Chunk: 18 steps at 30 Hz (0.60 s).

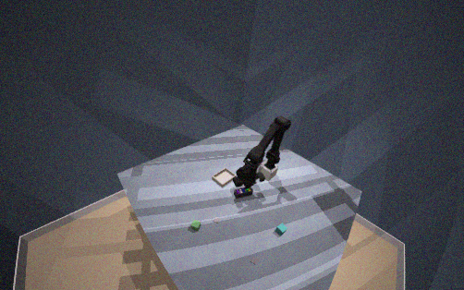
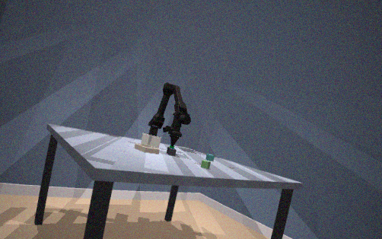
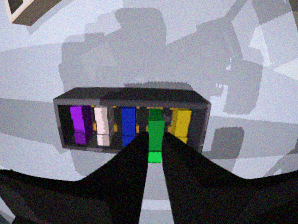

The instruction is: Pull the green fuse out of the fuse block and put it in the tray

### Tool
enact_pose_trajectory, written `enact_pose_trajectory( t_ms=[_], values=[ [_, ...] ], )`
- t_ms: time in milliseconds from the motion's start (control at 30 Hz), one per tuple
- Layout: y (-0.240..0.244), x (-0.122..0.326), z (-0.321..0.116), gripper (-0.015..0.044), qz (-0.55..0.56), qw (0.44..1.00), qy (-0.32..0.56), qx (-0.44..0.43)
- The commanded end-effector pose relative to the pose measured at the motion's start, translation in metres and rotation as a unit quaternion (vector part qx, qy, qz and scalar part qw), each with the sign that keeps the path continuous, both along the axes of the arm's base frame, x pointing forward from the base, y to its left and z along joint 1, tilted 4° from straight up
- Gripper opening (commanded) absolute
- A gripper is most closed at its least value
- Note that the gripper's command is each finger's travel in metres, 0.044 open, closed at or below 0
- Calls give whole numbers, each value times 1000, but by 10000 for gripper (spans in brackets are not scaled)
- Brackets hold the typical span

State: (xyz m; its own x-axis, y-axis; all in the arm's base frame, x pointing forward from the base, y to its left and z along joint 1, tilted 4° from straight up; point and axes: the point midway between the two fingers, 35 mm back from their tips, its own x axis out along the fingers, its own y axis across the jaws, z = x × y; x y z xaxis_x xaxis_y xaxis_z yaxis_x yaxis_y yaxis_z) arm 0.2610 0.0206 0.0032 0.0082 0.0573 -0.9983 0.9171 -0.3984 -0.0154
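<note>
The green fuse (image 3: 156,127) (image 2: 172,147) is pinched between the fingertips of my gripper (image 3: 154,138) (image 2: 172,144), which is shut on it. It stands higher than its neighbours, and its bright top end overlaps the block's near edge in the wrist view. Whether its lower end is clear of the slot I cannot tell. The dark fuse block (image 3: 135,95) (image 1: 243,195) (image 2: 171,152) holds purple (image 3: 79,125), white (image 3: 102,125), blue (image 3: 128,120) and yellow (image 3: 181,122) fuses. The tray (image 1: 224,177) (image 2: 147,148) looks empty in the top view.
The tray is left of the block in the top view, its corner at the wrist view's upper left. A whitish box (image 1: 267,172) (image 2: 151,140) is by the arm's base. A green cube (image 1: 195,225) (image 2: 205,164) and a teal cube (image 1: 281,229) (image 2: 210,157) lie farther out.
</note>
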Motion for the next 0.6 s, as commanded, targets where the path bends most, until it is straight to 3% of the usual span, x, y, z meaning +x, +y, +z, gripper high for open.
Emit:
enact_pose_trajectory(
  t_ms=[0, 567],
  values=[
    [0, 0, 2, 0, 1, 1000, 0, 1],
    [0, 0, 11, 0, 0, 1000, 0, 1]
  ],
)
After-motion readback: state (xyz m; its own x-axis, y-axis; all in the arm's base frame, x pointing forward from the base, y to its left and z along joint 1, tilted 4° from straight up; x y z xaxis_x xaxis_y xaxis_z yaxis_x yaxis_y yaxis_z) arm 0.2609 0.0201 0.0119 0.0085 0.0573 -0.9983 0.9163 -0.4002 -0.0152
